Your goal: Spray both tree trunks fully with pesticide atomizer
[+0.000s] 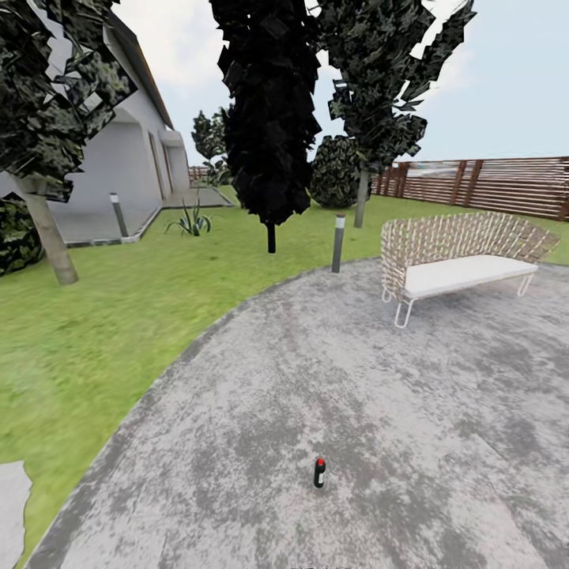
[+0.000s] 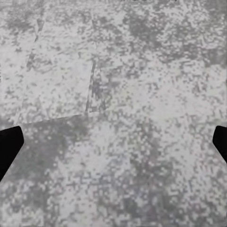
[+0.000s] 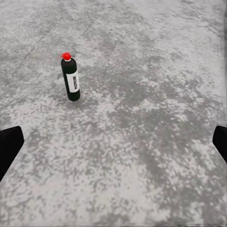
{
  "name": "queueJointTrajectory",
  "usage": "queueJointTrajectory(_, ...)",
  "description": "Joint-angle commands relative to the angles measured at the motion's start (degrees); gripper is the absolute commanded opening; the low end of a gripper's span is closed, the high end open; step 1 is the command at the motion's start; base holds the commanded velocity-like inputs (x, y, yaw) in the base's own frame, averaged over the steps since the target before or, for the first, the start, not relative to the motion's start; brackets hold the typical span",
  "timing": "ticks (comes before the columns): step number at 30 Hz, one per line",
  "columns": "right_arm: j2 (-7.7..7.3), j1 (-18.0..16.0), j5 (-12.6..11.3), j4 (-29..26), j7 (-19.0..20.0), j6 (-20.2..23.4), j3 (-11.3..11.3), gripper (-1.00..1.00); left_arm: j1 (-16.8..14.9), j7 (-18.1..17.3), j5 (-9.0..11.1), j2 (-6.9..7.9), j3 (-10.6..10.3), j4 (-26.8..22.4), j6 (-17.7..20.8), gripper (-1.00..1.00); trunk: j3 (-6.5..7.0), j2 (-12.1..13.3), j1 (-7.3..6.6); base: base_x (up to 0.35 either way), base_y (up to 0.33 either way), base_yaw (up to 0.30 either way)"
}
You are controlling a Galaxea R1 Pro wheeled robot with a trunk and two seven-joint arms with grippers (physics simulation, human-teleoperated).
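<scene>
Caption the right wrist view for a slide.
Open right gripper above the grey paved floor, with the upright pesticide atomizer standing ahead.

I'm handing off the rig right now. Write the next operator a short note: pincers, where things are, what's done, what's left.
Left pincer: open, empty, over bare floor.
Right pincer: open, empty, atomizer ahead of it, not yet between the fingers.
Atomizer: upright on the floor, close in front of the robot; its top looks red here.
A thick pale trunk stands on the lawn at far left; the second tree isn't identified.
Done: nothing picked up, no spray seen.
Left: grasp the atomizer, spray both trunks.
</scene>
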Motion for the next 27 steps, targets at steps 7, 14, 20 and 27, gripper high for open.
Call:
queueJointTrajectory(7,-0.01,0.0,0.0,0.0,0.0,0.0,0.0,1.00,0.0,0.0,0.0,-0.01,0.0,0.0,0.0,1.00,-0.39,0.0,0.00,0.000,0.228,-0.262)
queueJointTrajectory(14,-0.01,0.0,0.0,0.0,0.0,0.0,0.0,1.00,0.0,0.0,0.0,-0.01,0.0,0.0,0.0,1.00,-0.78,0.0,0.00,0.000,0.023,-0.262)
queueJointTrajectory(20,-0.01,0.0,0.0,0.0,0.0,0.0,0.0,1.00,0.0,0.0,0.0,0.03,0.0,0.0,0.0,1.00,-1.11,0.0,0.00,0.000,0.001,-0.262)
queueJointTrajectory(27,0.00,0.0,0.0,0.0,0.0,0.0,0.0,1.00,0.0,0.0,0.0,0.02,0.0,0.0,0.0,1.00,-1.50,0.0,0.00,0.000,0.000,-0.261)
